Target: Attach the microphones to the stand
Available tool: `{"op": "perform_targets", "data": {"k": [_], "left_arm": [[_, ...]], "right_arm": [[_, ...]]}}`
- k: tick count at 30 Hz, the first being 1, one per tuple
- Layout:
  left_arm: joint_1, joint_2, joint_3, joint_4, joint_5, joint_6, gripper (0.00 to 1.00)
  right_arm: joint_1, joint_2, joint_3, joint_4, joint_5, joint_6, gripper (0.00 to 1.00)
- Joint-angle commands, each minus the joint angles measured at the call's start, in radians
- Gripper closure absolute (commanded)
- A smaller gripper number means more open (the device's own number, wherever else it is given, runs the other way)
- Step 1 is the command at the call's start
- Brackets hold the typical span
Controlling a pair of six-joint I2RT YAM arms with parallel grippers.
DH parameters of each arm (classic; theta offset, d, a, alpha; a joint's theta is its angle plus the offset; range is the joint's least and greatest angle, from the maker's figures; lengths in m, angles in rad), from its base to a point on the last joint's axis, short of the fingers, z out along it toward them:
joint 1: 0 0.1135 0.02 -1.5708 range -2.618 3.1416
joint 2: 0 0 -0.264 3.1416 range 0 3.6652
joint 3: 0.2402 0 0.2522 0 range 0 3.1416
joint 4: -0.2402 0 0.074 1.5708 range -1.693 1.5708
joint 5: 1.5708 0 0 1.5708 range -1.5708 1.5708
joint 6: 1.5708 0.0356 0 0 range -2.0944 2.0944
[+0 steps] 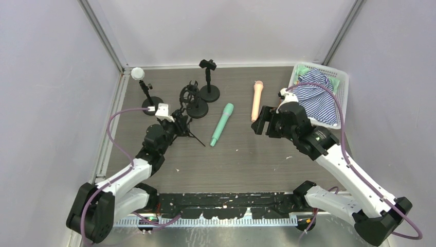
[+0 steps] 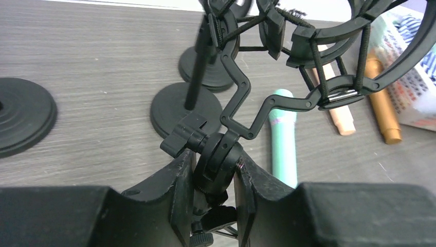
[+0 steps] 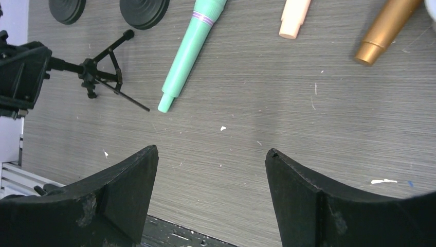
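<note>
My left gripper (image 1: 177,123) (image 2: 216,162) is shut on the swivel joint of a small black tripod stand (image 3: 103,77). That stand carries a black shock mount (image 1: 188,95) (image 2: 329,56). The mint green microphone (image 1: 222,123) (image 2: 284,139) (image 3: 190,46) lies flat on the table just right of it. The peach-pink microphone (image 1: 257,99) (image 3: 294,18) lies further right, and the golden-brown microphone (image 2: 383,103) (image 3: 385,25) beside that. A white microphone (image 1: 138,73) sits atop the far-left stand (image 1: 149,100). My right gripper (image 1: 259,126) (image 3: 211,154) hangs open over bare table, below the peach-pink microphone.
Two more round-based black stands (image 1: 209,92) (image 1: 197,108) are at the back, one topped with a clip (image 1: 207,64). A white basket (image 1: 342,82) with striped cloth (image 1: 319,95) sits at the back right. Walls enclose the table on three sides.
</note>
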Motion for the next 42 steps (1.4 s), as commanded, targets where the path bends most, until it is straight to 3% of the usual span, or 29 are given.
{"op": "perform_targets", "data": {"k": [1,10,20,30,42], "left_arm": [[-0.059,-0.085,-0.012,-0.009,0.014,-0.034,0.87],[-0.195,-0.148,-0.050,-0.089,-0.051,-0.086,0.87],[-0.208,-0.186,-0.068,-0.147,-0.058,-0.090,0.87],[-0.208,-0.222,-0.093,-0.180,-0.043,-0.072,0.87],[-0.208,-0.212,-0.082,-0.175,-0.043,-0.068,0.88]], "right_arm": [[-0.003,0.063,-0.011,0.090,-0.023,0.081,0.19],[-0.002,0.279,0.024,0.161,-0.001,0.213,0.18],[-0.003,0.637,0.199,0.152,0.047,0.373,0.15],[-0.003,0.976,0.454,0.107,0.031,0.373,0.11],[-0.002,1.232,0.746,-0.012,0.043,0.283,0.12]]}}
